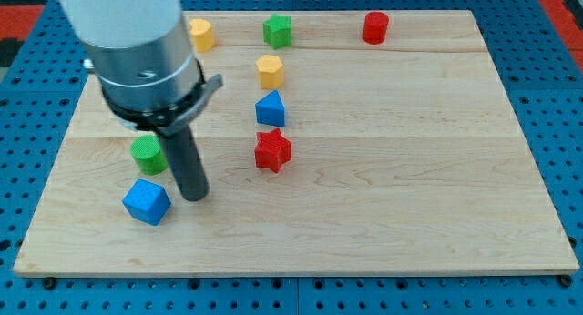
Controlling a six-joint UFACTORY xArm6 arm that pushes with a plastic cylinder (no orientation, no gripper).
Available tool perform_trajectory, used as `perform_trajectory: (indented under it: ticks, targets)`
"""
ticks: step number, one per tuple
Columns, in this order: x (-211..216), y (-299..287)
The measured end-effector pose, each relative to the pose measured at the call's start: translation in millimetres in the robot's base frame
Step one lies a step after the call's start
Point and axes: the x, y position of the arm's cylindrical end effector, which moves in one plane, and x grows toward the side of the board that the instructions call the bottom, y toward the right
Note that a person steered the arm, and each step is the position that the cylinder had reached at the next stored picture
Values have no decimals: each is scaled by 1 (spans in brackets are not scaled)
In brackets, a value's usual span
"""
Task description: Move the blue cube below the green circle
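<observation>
Smooth wooden board [383, 169]. My tip [194, 197], a plain rod without jaws, stands just right of the faceted blue cube [147, 202], below the green circle [147, 154].

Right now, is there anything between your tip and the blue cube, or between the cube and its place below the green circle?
Nothing visible. My tip stands just at the view's right of the blue cube, with no block between. The cube already lies just below the green circle, and that gap holds nothing.
</observation>
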Motion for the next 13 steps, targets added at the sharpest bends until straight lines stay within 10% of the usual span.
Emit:
perform_trajectory:
  ticks: [5, 7, 13]
  targets:
    - [42, -63]
    - [82, -198]
    - [14, -138]
